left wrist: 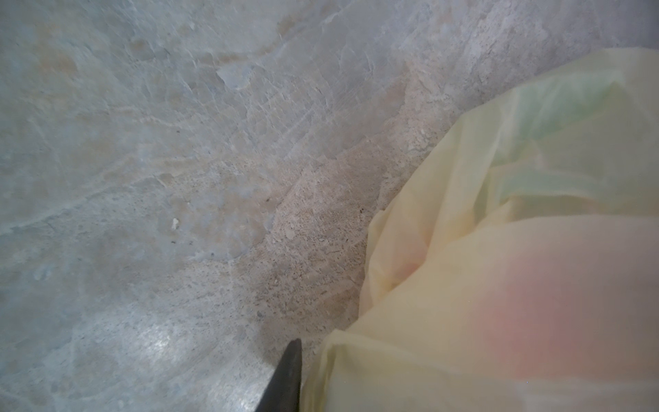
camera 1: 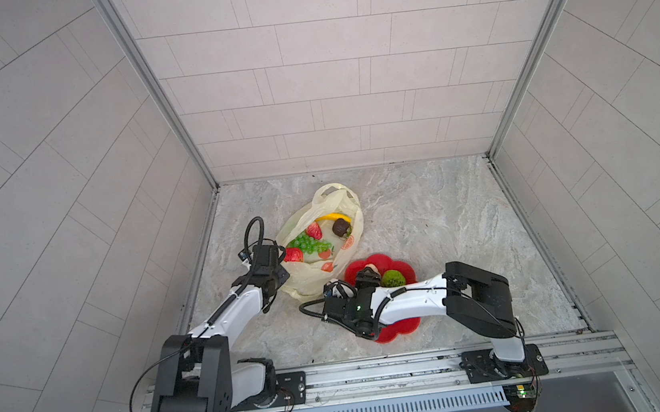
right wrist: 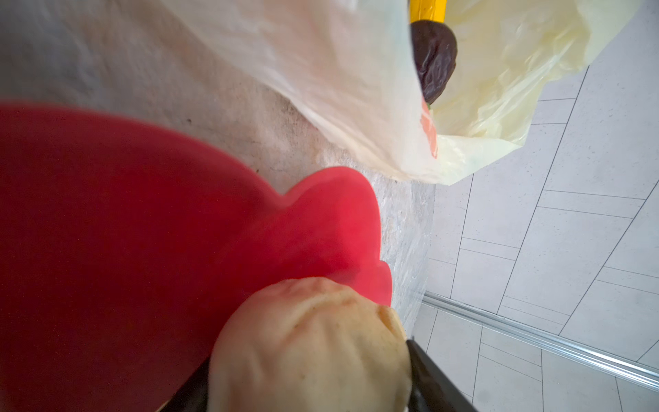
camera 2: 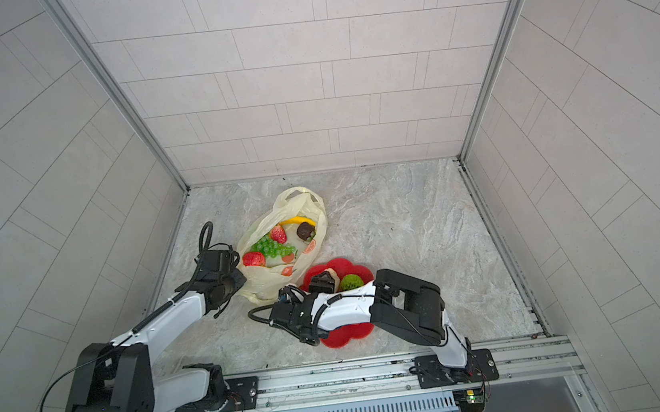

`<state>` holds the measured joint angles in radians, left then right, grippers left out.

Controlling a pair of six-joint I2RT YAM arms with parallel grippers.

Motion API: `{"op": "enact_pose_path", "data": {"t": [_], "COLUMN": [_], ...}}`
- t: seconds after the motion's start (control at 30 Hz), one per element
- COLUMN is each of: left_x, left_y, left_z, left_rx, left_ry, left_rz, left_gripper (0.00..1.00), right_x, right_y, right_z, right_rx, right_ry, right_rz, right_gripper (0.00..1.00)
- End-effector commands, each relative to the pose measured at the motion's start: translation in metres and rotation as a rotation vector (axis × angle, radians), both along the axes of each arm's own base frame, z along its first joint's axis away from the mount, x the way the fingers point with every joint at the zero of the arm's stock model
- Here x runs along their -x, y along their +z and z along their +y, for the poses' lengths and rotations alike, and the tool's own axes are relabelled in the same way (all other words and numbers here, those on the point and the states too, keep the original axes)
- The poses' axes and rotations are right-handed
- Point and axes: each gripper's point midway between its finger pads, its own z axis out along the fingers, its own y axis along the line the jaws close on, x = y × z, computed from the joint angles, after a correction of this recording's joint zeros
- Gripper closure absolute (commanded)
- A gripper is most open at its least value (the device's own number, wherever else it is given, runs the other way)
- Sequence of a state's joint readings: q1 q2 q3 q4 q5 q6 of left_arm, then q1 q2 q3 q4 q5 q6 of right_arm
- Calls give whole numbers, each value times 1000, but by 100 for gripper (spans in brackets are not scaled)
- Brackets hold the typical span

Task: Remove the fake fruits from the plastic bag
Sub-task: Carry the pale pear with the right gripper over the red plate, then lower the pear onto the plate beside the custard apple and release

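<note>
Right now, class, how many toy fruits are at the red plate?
2: a green fruit on the plate, a cream fruit in the right end effector over it. The arm may hide others.

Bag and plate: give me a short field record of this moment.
left hand: at the left edge of the bag, seems to pinch it
right hand: grips cream fruit over the plate
in bag: banana, strawberry, grapes, brown fruit, red fruit
on plate: green fruit
table: bag lies beside plate
</note>
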<state>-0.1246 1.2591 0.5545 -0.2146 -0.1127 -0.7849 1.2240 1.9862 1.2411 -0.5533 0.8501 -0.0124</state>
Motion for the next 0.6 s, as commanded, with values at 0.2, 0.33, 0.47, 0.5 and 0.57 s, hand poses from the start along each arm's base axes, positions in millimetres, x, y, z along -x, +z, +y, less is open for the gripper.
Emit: {"op": "enact_pose_path", "data": {"t": [0.2, 0.33, 0.47, 0.5, 0.57], "left_x": [2, 2, 2, 2, 2], "left_y": [0, -1, 0, 0, 0], "left_z": [4, 3, 3, 3, 3], "left_rx": [-21, -19, -20, -19, -20], "left_ry": [-2, -6, -5, -5, -5], "left_rz": [12, 16, 14, 15, 14], "left_gripper": [77, 77, 77, 77, 77], "right_x": [5, 6, 8, 9, 11], "right_y": [1, 5, 8, 9, 11], "right_z": [-4, -5, -4, -3, -2], "right_rx": [-5, -17, -29, -35, -55], "right_ry": [-13, -15, -16, -16, -11], "right_rz": [25, 37, 49, 54, 73], "right_gripper": [14, 11, 10, 10, 9]}}
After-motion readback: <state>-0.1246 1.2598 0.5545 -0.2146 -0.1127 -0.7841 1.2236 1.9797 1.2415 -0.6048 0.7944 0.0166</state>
